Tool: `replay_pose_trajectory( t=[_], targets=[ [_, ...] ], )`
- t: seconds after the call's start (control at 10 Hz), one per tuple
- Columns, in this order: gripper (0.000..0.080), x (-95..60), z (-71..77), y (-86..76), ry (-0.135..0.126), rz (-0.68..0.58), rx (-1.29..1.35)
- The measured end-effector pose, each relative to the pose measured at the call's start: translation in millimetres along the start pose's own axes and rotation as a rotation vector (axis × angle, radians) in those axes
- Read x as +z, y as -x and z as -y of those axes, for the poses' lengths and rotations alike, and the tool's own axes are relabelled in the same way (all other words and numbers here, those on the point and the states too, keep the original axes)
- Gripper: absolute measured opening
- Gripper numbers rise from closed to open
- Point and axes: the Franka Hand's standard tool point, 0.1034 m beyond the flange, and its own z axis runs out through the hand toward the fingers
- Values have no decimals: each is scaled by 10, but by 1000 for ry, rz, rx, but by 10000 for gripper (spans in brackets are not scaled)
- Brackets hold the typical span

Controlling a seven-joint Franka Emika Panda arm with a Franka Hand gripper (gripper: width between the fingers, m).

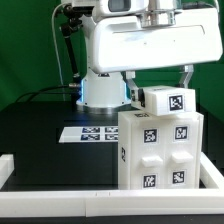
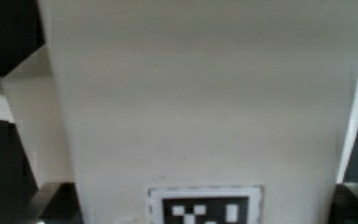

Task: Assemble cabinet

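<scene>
1. The cabinet (image 1: 160,150) stands upright on the desk (image 1: 40,150), at the exterior view's right, with a smaller tagged block (image 1: 165,101) on top.
2. The claw (image 1: 158,84) is closed around the block and holds it.
3. The marker board (image 1: 88,133) lies behind.

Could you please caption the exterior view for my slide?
Panda arm above tagged white cabinet on black table.

**Black tabletop (image 1: 40,125) carrying a cabinet body (image 1: 160,150), the marker board (image 1: 88,133) and a white rail (image 1: 60,192)**

The white, tag-covered cabinet body is stood upright on the tabletop, toward the exterior view's right and close to the near edge. The marker board is laid flat farther back, near the middle, with one end hidden behind the cabinet body. The arm's base (image 1: 103,92) is mounted at the back. The near edge is bounded by the low rail.
</scene>
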Motion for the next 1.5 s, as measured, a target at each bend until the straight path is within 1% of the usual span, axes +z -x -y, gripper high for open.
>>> replay_pose_trajectory(
  t=[0.2, 0.3, 0.4, 0.5, 0.6, 0.8, 1.0, 1.2, 1.3, 1.4, 1.5],
  targets=[
    [560, 3, 11, 1, -5, 0, 141],
    [560, 2, 14, 0, -12, -6, 235],
    [560, 3, 12, 21, -25, -38, 377],
    [560, -3, 31, 59, -30, -56, 476],
    [560, 0, 88, 81, -35, -58, 580],
    [560, 3, 132, 66, -62, -82, 780],
    [560, 2, 160, 59, -77, -82, 886],
    [560, 5, 182, 63, -98, -71, 1060],
    [560, 7, 186, 66, -121, -58, 1222],
    [560, 7, 187, 65, -132, -52, 1293],
    [560, 8, 188, 65, -131, -52, 1287]
  ],
)
